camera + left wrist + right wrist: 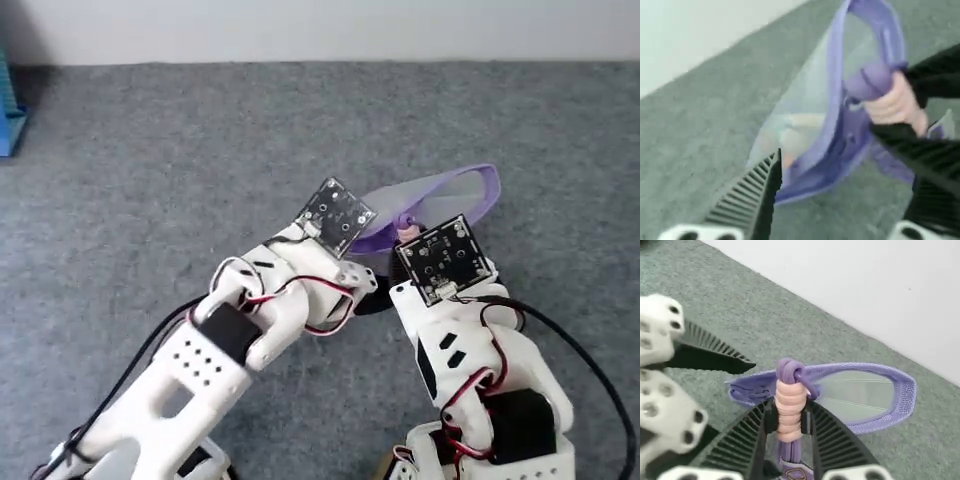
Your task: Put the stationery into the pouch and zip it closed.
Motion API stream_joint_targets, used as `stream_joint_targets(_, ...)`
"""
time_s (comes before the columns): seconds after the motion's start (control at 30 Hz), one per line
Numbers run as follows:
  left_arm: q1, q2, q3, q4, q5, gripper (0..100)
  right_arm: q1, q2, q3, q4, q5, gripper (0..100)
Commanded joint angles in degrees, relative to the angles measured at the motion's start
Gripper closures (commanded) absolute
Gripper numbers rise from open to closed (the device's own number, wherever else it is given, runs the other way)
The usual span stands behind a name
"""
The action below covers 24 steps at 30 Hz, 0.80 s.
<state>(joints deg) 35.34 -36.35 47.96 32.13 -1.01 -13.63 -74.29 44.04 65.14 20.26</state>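
From the near edge of the grey felt-covered table point(150, 150) the two white arms lean in together. Looking down from above, their wrist boards hide both sets of fingers. The right wrist view shows what that hides: the right gripper point(789, 412) has its black ridged fingers pinched tight on the peach-and-purple braided cord zip pull point(788, 400), with the purple loop poking out above them. The left gripper point(826, 145) stands spread, one finger on either side of the near end of the pouch, and I can't see either one pressing on it. The flat purple mesh-edged pouch with a clear panel point(450, 195) hangs from the pull above the middle of the table, a little toward the right edge, with its long side running roughly left to right. To my eye this is the zipping step, since the pull is already in hand. How far the zip has run I can't make out. The next move probably needs the left fingers to close on the pouch's end and anchor it, so the right arm can draw the pull along the top edge without dragging the whole pouch. The left wrist view adds pale shapes behind the clear panel point(795, 125), which are likely the stationery but too blurred to name.
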Motion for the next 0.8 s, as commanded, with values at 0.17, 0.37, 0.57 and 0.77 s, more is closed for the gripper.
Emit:
stream_joint_targets(0.17,-0.1,3.6,-0.9,-10.3,1.0,74,0.7,0.5,-0.9,-1.4,0.4,99.1)
stream_joint_targets(0.37,-0.2,1.5,-0.6,-10.3,1.0,91,1.1,0.5,-0.9,-1.6,0.3,99.1)
stream_joint_targets(0.57,0.1,-1.7,0.4,-9.0,1.0,99,1.3,0.9,-1.0,-5.5,0.1,99.1)
stream_joint_targets(0.77,-1.4,-8.2,5.7,-5.8,1.1,99,7.7,4.0,-1.0,-11.0,0.1,99.1)
